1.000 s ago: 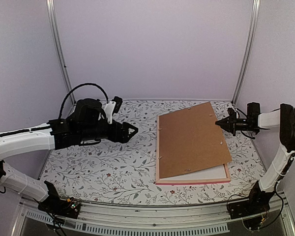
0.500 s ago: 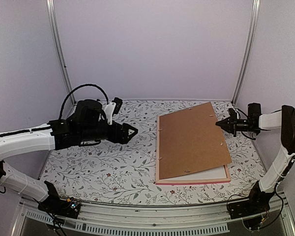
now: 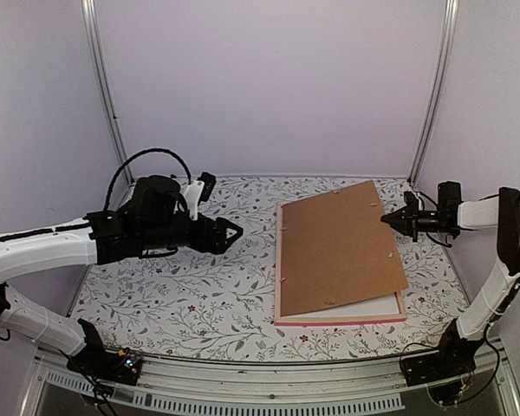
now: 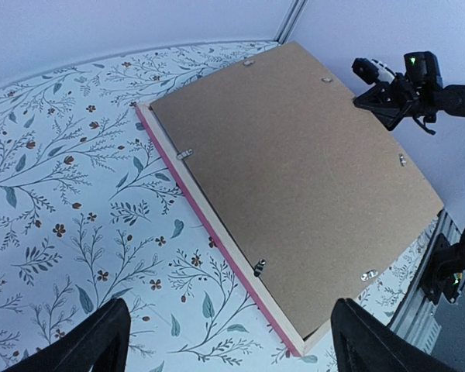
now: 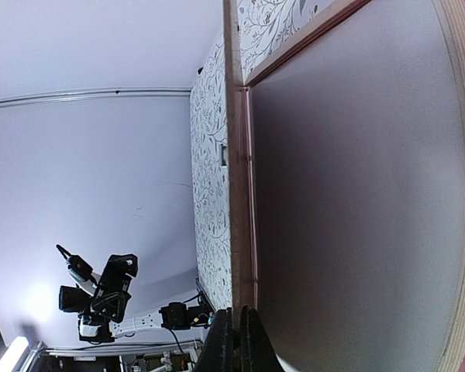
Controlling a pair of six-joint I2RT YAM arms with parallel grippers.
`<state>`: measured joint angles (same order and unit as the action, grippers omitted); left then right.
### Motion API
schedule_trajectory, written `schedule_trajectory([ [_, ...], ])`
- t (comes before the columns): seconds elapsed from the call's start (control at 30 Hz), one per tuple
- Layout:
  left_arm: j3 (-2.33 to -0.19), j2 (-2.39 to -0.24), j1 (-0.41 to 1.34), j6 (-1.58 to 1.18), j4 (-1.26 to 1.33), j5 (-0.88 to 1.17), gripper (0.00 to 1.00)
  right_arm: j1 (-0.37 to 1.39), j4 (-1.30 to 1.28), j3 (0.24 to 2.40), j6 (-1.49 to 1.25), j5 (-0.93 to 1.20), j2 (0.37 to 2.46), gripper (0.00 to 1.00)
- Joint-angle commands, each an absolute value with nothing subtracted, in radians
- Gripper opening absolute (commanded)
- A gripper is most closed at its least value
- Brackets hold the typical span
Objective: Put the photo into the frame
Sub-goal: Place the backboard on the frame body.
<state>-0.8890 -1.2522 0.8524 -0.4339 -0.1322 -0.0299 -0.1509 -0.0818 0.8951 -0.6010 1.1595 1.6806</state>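
Even, diffuse light, soft shadows; sharp focus (right wrist view dimmer, distorted)

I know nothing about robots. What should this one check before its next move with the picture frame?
1. Plain brown backing board square inside the pink wooden frame: not ok, it is tilted, its right side held up off the rails.
2. Photo in place underneath: cannot tell, the board hides it.
3. Left fingers open and free: ok, apart above the floral tablecloth.
4. Right fingers holding the board: ok, shut on its right edge.
5. Small metal tabs out of the way: cannot tell.
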Motion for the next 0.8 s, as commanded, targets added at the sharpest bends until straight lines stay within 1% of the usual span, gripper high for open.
schedule_trajectory([
  [0.0, -0.881, -1.241, 0.839, -0.425, -0.114, -0.023, 0.92, -0.152, -0.113, 0.894, -0.579, 1.19, 1.659, 0.0],
  [0.23, -0.884, -1.243, 0.84, -0.425, -0.116, -0.021, 0.92, -0.152, -0.147, 0.91, -0.551, 1.194, 1.67, 0.0],
  [0.77, -0.882, -1.253, 0.839, -0.426, -0.11, -0.02, 0.92, -0.137, -0.113, 0.926, -0.555, 1.195, 1.709, 0.0],
])
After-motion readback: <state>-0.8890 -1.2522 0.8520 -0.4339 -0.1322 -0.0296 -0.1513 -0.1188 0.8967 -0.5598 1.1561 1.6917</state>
